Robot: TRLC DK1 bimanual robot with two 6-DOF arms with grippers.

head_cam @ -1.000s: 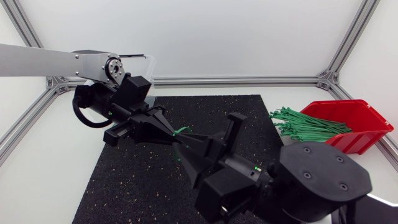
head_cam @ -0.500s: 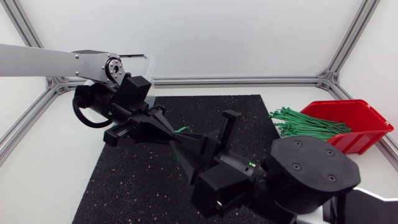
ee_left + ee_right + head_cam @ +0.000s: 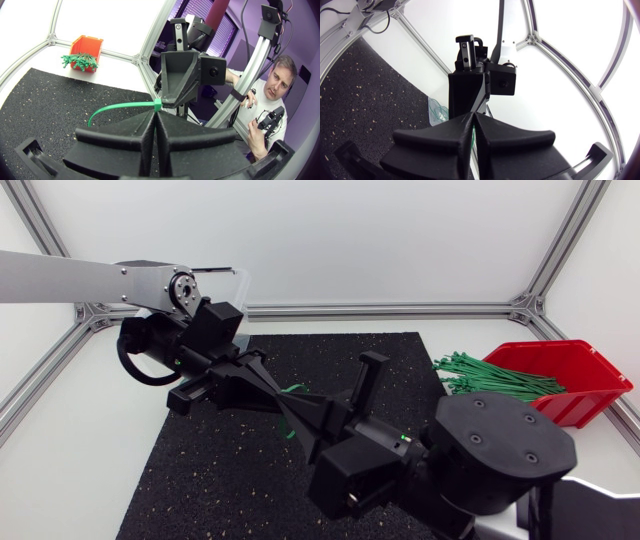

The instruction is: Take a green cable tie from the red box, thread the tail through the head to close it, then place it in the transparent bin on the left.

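Observation:
A green cable tie (image 3: pixel 293 390) is bent into a loop over the black mat, and both grippers meet at it tip to tip. My left gripper (image 3: pixel 272 398) is shut on it. In the left wrist view the green cable tie (image 3: pixel 120 107) arcs away from its head at the closed left gripper (image 3: pixel 154 116). My right gripper (image 3: pixel 298 412) comes in from the front right, shut, its tip at the tie's head. In the right wrist view, the right gripper (image 3: pixel 473 116) is closed. The red box (image 3: pixel 565 375) holds a bundle of green ties (image 3: pixel 495 380). The transparent bin (image 3: pixel 436 111) shows beyond the left gripper.
The black mat (image 3: pixel 200 470) covers the middle of the white table. The red box (image 3: pixel 86 46) stands at the far right, off the mat. My right arm's large wrist fills the near right. An aluminium frame runs along the table's edges.
My right gripper has closed its fingers and stayed nearly in place against the left gripper's tip. The left arm has kept still with the tie.

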